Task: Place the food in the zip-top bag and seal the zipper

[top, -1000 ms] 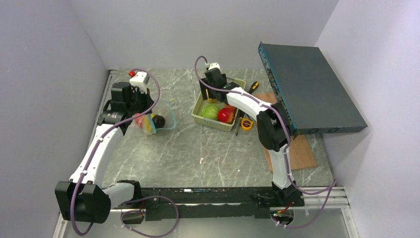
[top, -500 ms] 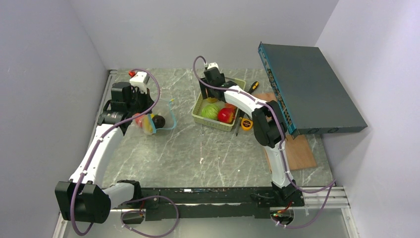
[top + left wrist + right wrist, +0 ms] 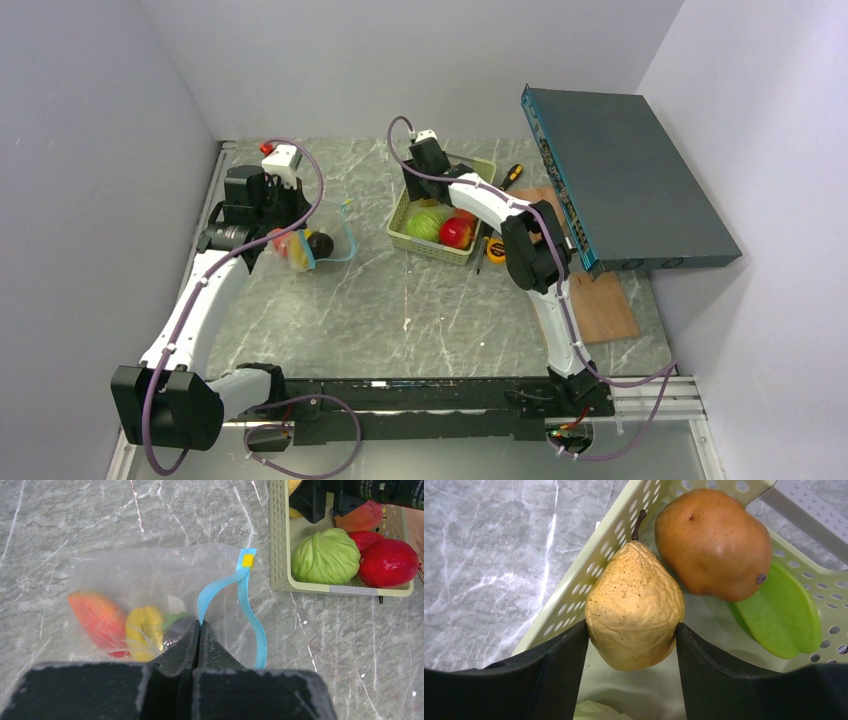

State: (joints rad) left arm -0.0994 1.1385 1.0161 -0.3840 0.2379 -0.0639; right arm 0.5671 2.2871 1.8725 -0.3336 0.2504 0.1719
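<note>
My right gripper (image 3: 631, 626) straddles the pear (image 3: 634, 605) in the basket (image 3: 574, 600), part-open and touching it on both sides. Left of the basket, my left gripper (image 3: 199, 628) is fully closed, pinching the zipper (image 3: 225, 580) of the bag (image 3: 125, 575).

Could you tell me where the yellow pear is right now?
In the right wrist view, the yellow pear sits between the fingers of the right gripper, against the basket wall, beside the brown pear.

clamped tight on the blue zipper (image 3: 220, 582) of the clear zip-top bag (image 3: 125, 575), red and yellow food (image 3: 100, 620) inside, near a pale green basket (image 3: 277, 555).
</note>
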